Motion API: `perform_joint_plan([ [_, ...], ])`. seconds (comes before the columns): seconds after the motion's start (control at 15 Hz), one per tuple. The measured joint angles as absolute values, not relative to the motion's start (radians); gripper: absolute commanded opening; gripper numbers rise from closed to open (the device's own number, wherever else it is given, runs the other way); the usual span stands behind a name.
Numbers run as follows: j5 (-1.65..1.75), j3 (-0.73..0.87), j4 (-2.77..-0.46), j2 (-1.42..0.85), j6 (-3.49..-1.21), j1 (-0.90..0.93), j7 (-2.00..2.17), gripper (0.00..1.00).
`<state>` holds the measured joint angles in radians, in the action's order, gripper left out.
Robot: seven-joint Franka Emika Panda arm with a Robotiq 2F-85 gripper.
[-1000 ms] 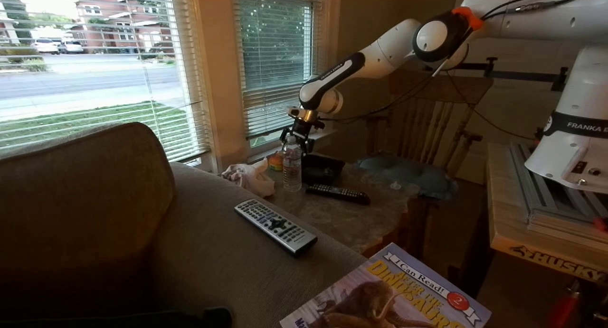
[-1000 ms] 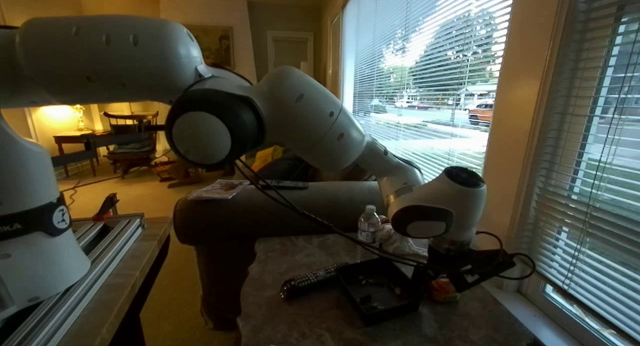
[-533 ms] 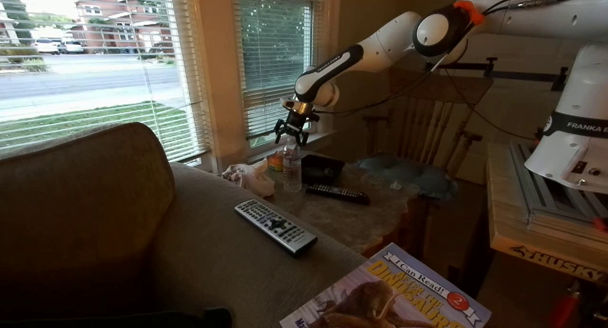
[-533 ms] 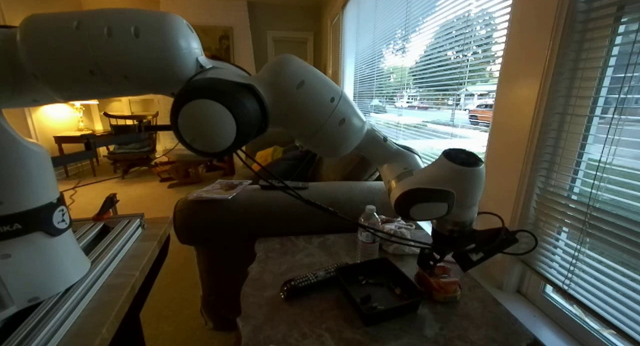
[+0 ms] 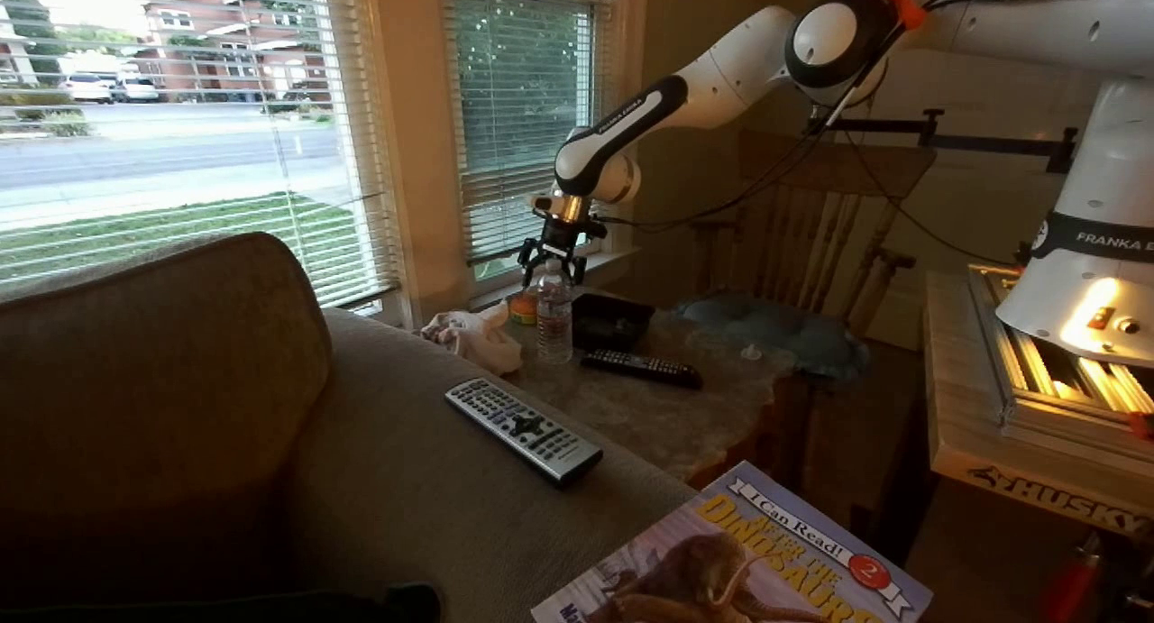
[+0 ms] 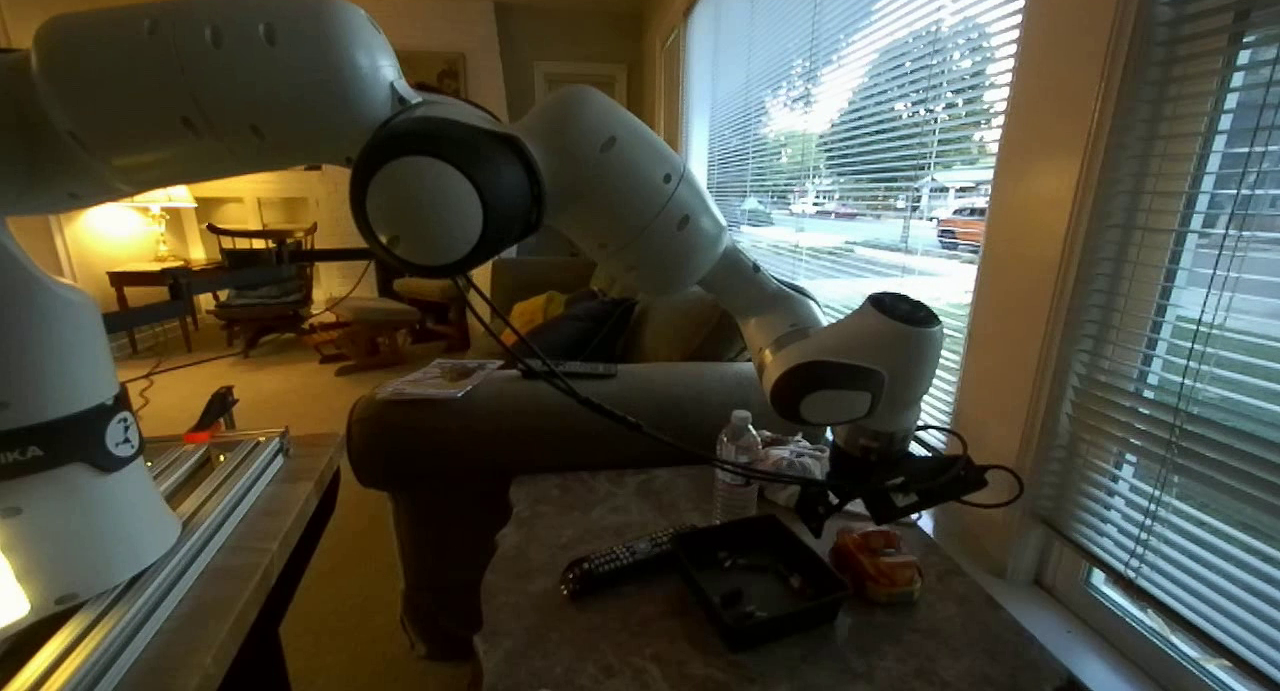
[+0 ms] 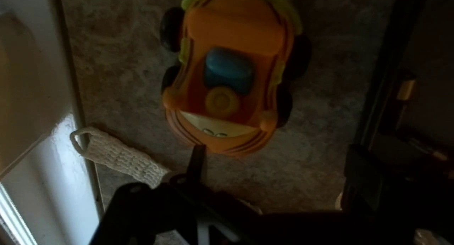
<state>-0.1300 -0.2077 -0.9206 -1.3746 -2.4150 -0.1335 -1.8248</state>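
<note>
My gripper (image 7: 277,148) is open and empty above the stone-patterned table, its two fingers wide apart. An orange toy car (image 7: 236,32) with a blue seat and dark wheels lies just beyond the left fingertip in the wrist view. The car also shows in both exterior views (image 5: 523,309) (image 6: 880,566). A black tray (image 6: 790,626) with small items in it stands beside the car. A clear water bottle (image 6: 737,471) stands upright by the tray; in an exterior view it partly covers the gripper (image 5: 551,276). A pale woven strap (image 7: 120,156) lies near the left finger.
A black remote (image 6: 625,559) lies beside the tray. A crumpled white bag (image 5: 478,336) sits behind the bottle. A silver remote (image 5: 523,431) and a dinosaur book (image 5: 739,551) rest on the sofa arm. The window sill (image 7: 60,202) borders the table.
My gripper has risen from beside the tray and car, then shifted toward the bottle and bag. The car is now uncovered. A bright light patch has appeared on the robot's base.
</note>
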Motion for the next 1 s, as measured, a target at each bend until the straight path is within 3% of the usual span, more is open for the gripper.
perform_joint_plan([
  [1.0, -0.128, -0.174, -1.315, -1.168, -2.501, -0.139, -1.687, 1.00],
])
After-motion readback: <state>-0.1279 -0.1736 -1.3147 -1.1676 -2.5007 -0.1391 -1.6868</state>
